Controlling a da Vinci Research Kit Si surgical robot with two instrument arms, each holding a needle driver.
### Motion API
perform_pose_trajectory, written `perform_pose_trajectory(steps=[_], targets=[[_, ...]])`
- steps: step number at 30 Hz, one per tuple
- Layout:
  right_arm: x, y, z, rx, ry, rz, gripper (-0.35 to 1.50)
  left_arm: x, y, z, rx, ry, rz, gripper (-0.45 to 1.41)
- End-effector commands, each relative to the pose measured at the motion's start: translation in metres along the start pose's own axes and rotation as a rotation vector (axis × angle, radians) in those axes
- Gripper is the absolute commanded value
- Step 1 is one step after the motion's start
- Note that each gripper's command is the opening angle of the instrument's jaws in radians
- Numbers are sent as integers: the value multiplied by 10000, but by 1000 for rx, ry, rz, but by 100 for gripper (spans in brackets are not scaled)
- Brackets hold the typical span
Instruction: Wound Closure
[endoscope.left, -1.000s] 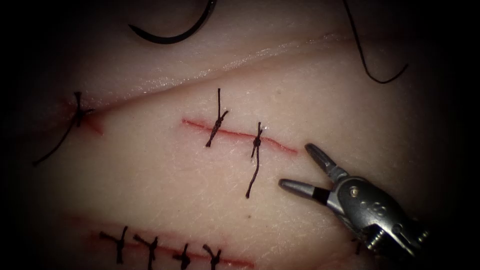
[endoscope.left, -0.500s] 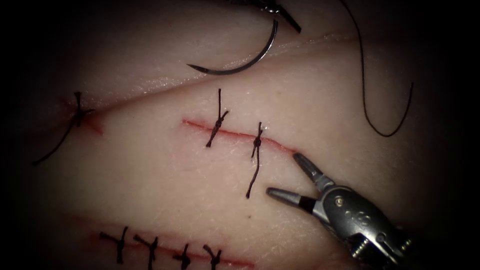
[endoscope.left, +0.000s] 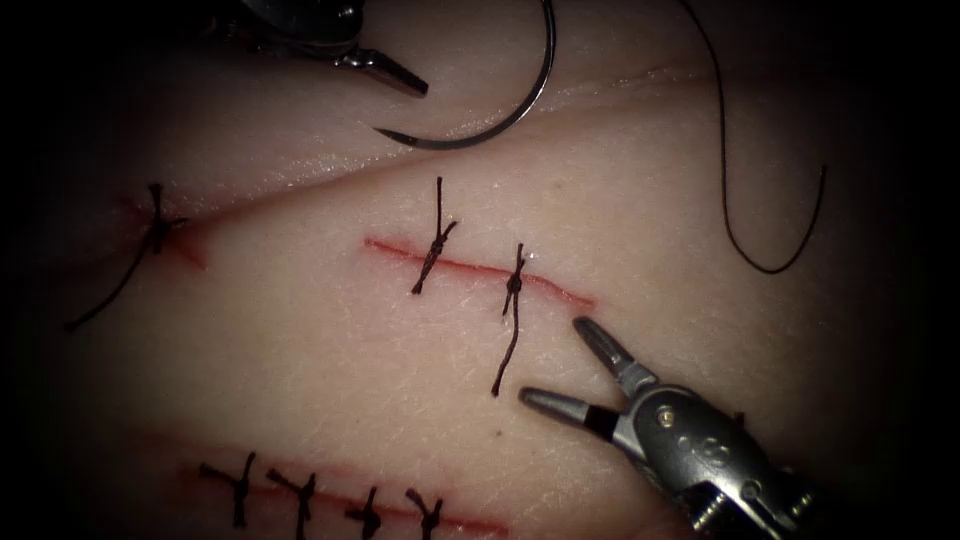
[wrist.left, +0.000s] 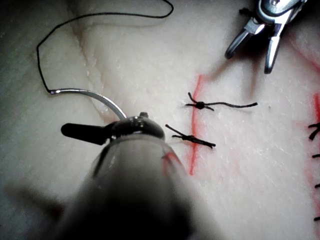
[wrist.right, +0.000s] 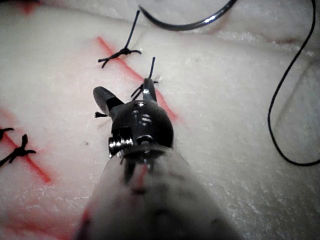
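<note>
Right claw (endoscope.left: 552, 360): spread wide, pinching nothing, poised over the tissue (endoscope.left: 300, 330).
Cut (endoscope.left: 470, 267): thin red line, its right end just beside the right claw's upper tip.
Knotted stitches (endoscope.left: 514, 284): two across the cut, left of the right claw, the nearer one's tail trailing down toward the lower tip.
Older stitch row (endoscope.left: 300, 495): four dark knots on a second red line, well to the left of the right claw.
Needle (endoscope.left: 500, 125): lying free on the tissue beyond the cut, held by neither claw, not in the tissue, point close beside the left claw's tip.
Left claw (endoscope.left: 400, 80): spread open, pinching nothing.
Thread (endoscope.left: 728, 180): loose curl lying on the tissue, well beyond the right claw.
</note>
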Motion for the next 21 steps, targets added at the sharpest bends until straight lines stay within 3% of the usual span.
perform_pose_trajectory(steps=[1,3,10,13,17,21], targets=[[1,2,4,6,-1,-61,118,-2,22,0,-4,14,5,123],[5,7,-1,6,3,-127,109,0,44,-8,-9,43,7,123],[7,18,-9,13,5,-189,113,11,138,-20,-24,103,21,116],[6,18,-10,15,6,-189,113,13,176,-15,-5,118,32,103],[6,18,-10,15,6,-189,113,5,199,-10,-9,154,56,88],[6,19,-9,15,6,-189,113,-5,211,-4,-48,202,81,86]])
